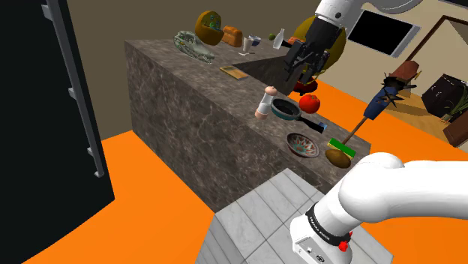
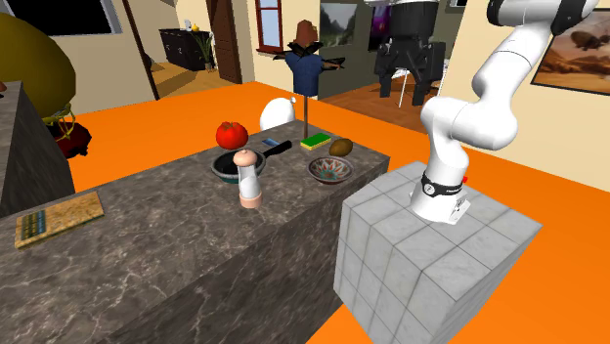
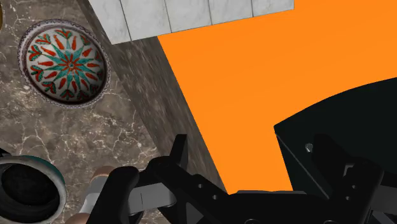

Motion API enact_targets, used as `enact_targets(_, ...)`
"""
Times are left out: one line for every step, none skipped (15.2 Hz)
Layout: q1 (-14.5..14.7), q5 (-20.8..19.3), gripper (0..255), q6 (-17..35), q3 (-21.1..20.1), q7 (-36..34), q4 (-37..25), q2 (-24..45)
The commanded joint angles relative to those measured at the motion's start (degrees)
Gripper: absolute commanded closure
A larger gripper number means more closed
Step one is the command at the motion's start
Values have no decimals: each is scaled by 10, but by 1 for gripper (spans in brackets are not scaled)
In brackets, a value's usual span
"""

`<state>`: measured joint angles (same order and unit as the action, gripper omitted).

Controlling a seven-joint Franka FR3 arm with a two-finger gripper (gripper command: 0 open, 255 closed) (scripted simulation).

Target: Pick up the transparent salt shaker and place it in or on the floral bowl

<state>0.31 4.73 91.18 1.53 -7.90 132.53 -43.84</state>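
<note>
The gripper [image 2: 409,90] hangs high above the stone counter [image 2: 147,254], out past its edge over the orange floor [image 2: 547,195]. In the second exterior view its two black fingers stand apart with nothing between them, so it is released and empty.

The salt shaker [image 1: 265,103] stands upright on the counter, well below the gripper. It has a pale body with a pinkish cap and base. It is just beside a small dark pan [image 1: 286,110], on the side nearer the counter's front edge. A red tomato [image 1: 310,103] sits just behind the pan.

The floral bowl [image 1: 303,145] rests on the same counter, apart from the shaker and nearer the end where the tiled stand [image 2: 430,264] meets the counter. Its inside shows a red and teal petal pattern, plain in the wrist view, and nothing lies in it. Beside the bowl lie a green and yellow sponge [image 2: 315,141] and a brown potato [image 2: 340,148].

Farther along the counter, away from the stand, a flat board [image 2: 57,219] lies by itself.
</note>
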Motion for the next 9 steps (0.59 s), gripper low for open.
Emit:
enact_targets(0,0,0,0,0,0,0,0)
enact_targets(-3,-5,0,11,10,12,1,11)
enact_targets(-6,-10,0,22,20,24,1,23)
enact_targets(-8,-14,0,33,30,35,0,35)
enact_targets(-11,-18,0,44,40,47,-2,48)
enact_targets(-13,-22,0,54,50,59,-4,62)
enact_targets(-15,-25,0,65,60,70,-7,76)
enact_targets(-17,-28,0,75,70,82,-10,91)
enact_targets(-19,-30,0,85,80,93,-15,106)
